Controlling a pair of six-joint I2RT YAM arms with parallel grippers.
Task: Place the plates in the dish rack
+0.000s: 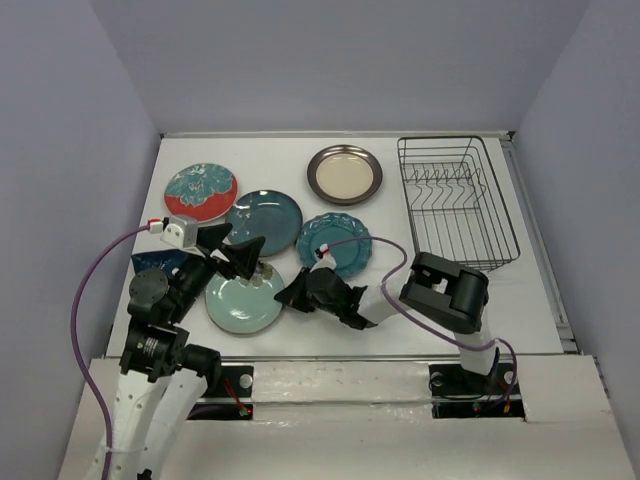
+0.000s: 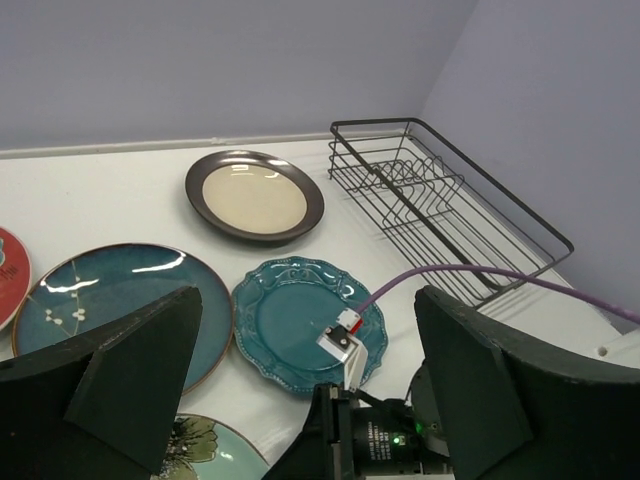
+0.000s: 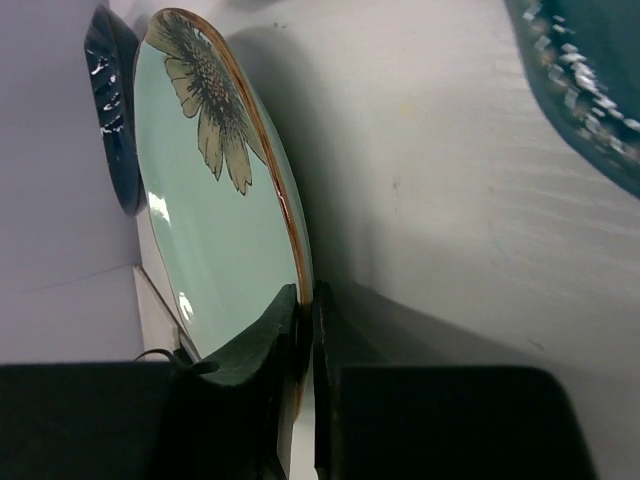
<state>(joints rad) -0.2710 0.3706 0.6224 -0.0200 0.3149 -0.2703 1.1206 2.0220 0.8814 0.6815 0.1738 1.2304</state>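
Pinching the near right rim of the pale mint green round plate with a brown flower print [image 1: 240, 303], the right claw [image 1: 287, 295] is clamped tight, one finger on the plate's face and one beneath. Whether that edge is off the white counter [image 1: 420, 300] I cannot tell. The left claw [image 1: 232, 243] hangs over the plate's far left side, spread wide and holding nothing. Just beyond lie the scalloped teal plate [image 1: 335, 243] and the glossy dark teal plate with a branch motif [image 1: 265, 220]. Farther back are the red-rimmed plate with a teal flower pattern [image 1: 200, 190] and the brown-rimmed cream plate [image 1: 345, 173]. The black wire rectangular dish rack [image 1: 455, 200] stands at the far right, apart from every plate.
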